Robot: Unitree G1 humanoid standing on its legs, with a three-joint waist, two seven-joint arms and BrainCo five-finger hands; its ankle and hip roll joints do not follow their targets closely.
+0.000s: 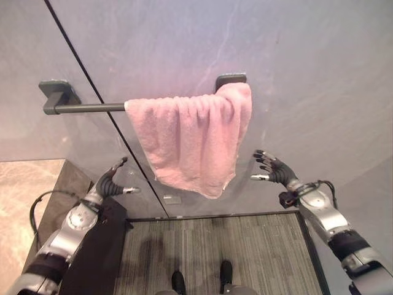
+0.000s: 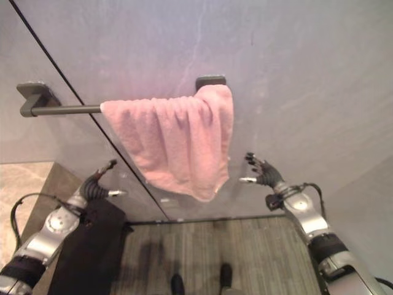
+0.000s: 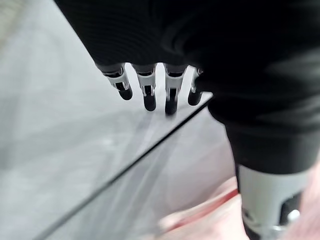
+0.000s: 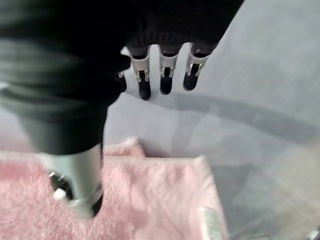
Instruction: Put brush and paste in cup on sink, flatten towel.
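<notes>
A pink towel (image 1: 193, 138) hangs bunched and wrinkled over the right end of a dark grey towel bar (image 1: 86, 108) on the grey wall. Its lower corner droops to a point. My left hand (image 1: 109, 183) is raised below and left of the towel, fingers relaxed and apart from the cloth. To the right of the towel's lower edge my right hand (image 1: 274, 168) is up with spread fingers, a small gap from the cloth. The right wrist view has the towel (image 4: 150, 200) past the thumb, untouched. Both hands are empty.
The bar's two wall brackets (image 1: 58, 91) sit at either end. A dark seam (image 1: 104, 110) runs diagonally down the wall behind the towel. A beige stone counter (image 1: 24, 203) lies at the lower left, and grey striped flooring (image 1: 215, 252) below.
</notes>
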